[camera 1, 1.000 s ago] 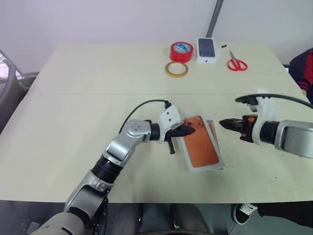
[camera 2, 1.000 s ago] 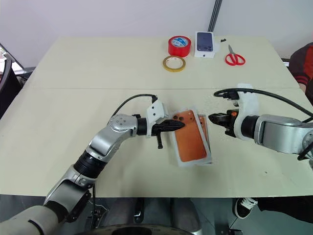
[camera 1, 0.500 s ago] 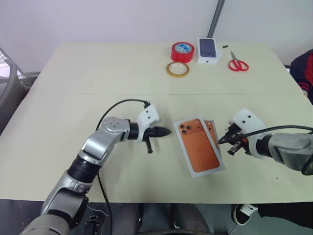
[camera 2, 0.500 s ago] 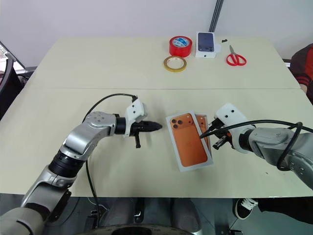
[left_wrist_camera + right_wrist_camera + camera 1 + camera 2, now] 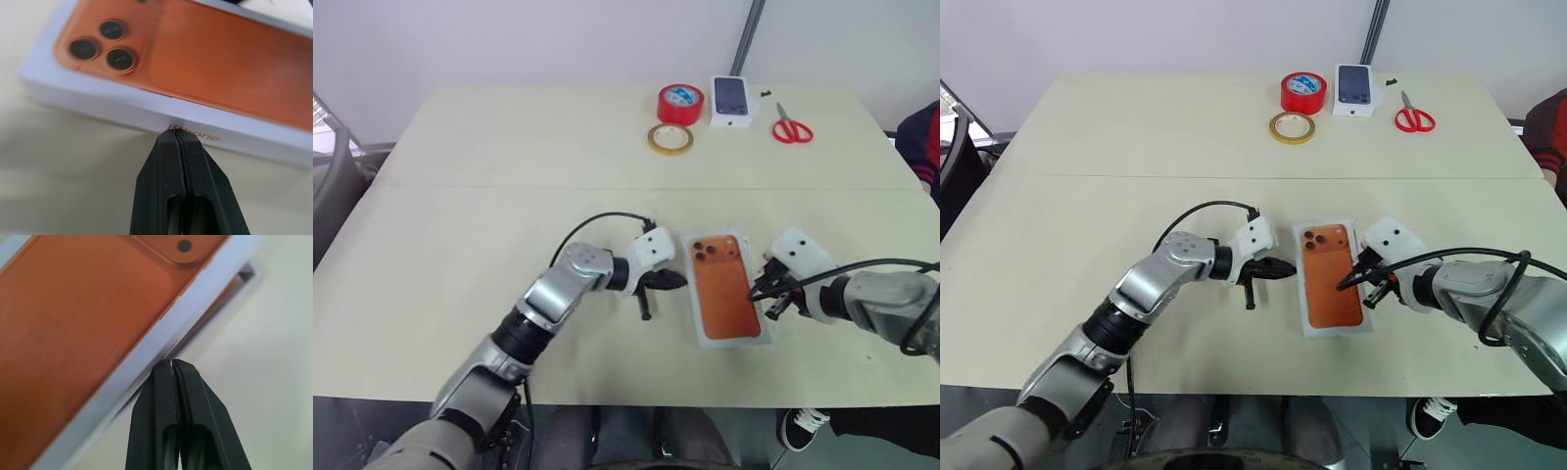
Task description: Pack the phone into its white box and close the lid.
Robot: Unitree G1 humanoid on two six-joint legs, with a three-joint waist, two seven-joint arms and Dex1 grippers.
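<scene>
Finds the white box [image 5: 734, 339] flat on the table [image 5: 460, 225], its lid [image 5: 726, 294], printed with an orange phone back, seated on top slightly askew. Catches a thin orange strip under the lid's right edge, seemingly the phone [image 5: 221, 297] inside; cannot tell more. Sees the left gripper [image 5: 681, 281] pressed together, tips against the box's left long side at the lettering. Sees the right gripper [image 5: 753, 293] likewise pinched together, tips at the box's right long edge. Spots red tape roll [image 5: 677, 103], tan tape ring [image 5: 667, 138], small white box [image 5: 730, 101] and scissors [image 5: 792, 128] well beyond the box.
</scene>
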